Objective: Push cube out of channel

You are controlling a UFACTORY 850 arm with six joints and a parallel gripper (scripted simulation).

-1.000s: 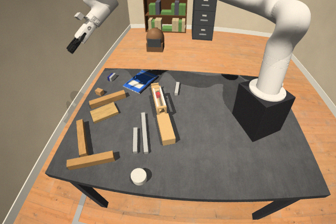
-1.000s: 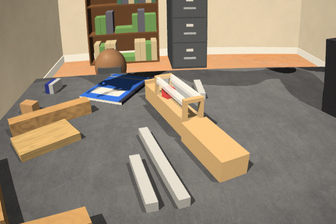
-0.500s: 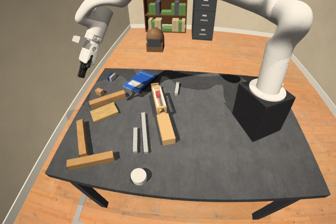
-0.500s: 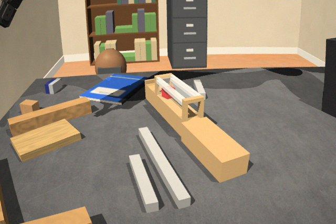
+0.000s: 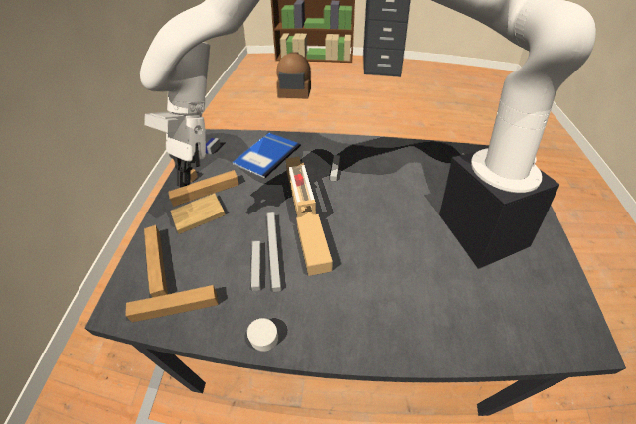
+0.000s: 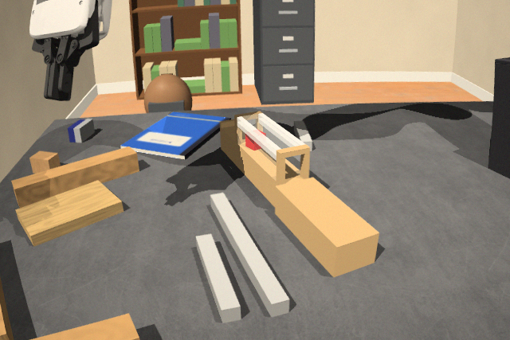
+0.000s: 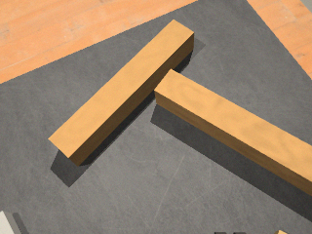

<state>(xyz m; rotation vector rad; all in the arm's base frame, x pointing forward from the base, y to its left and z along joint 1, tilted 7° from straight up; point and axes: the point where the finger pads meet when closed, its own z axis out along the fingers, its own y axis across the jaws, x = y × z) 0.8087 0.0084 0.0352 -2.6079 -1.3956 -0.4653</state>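
The red cube (image 5: pixel 297 184) sits inside the wooden channel (image 5: pixel 301 189) at the table's middle, under two white roof rails. It also shows in the exterior view (image 6: pixel 253 140), in the channel's far half (image 6: pixel 268 150). A long tan block (image 5: pixel 313 243) lies at the channel's near end. My gripper (image 5: pixel 183 177) hangs shut and empty over the table's back left corner, far left of the channel. In the exterior view it (image 6: pixel 57 88) is well above the table. Two grey sticks (image 5: pixel 273 250) (image 5: pixel 254 264) lie left of the tan block.
Below the gripper are a small wooden cube (image 5: pixel 192 173), a wooden bar (image 5: pixel 204 187) and a flat plank (image 5: pixel 197 212). The wrist view shows two wooden bars (image 7: pixel 122 93) (image 7: pixel 234 127). There are also a blue book (image 5: pixel 265 154), an eraser (image 5: pixel 212 144), a white puck (image 5: pixel 262 334) and the arm's black base (image 5: pixel 495 209).
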